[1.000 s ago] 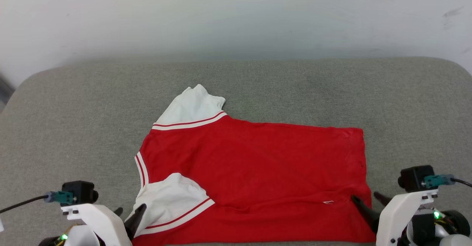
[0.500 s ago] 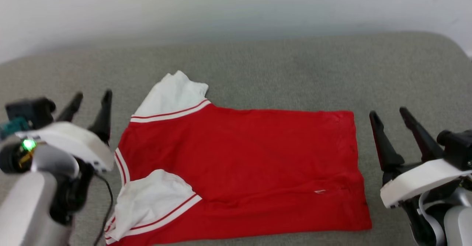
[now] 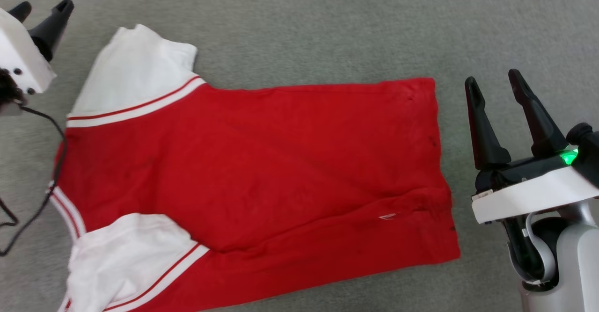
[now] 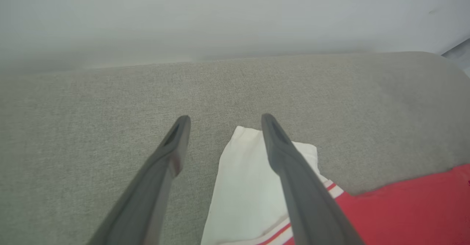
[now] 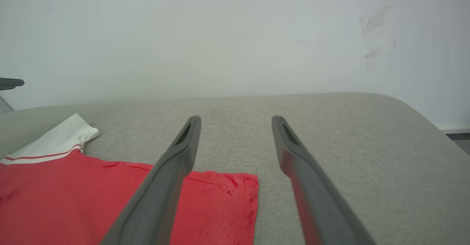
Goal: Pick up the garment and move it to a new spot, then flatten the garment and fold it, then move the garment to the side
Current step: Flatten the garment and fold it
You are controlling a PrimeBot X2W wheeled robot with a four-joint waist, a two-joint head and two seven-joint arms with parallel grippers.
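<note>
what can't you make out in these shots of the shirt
- Shirt underside: head view, hidden by the cloth itself.
- Near sleeve: head view, lower end cut off by the bottom edge.
- Small white mark near the hem: head view, too small to read.
- Left gripper: head view, body cut off by the left edge.
- Far sleeve: left wrist view, partly behind a finger.

Matt cloth garment (image 3: 262, 162), rough fab. cushion (image 3: 327, 22)

No text or number is readable on the garment (image 3: 262, 162).
</note>
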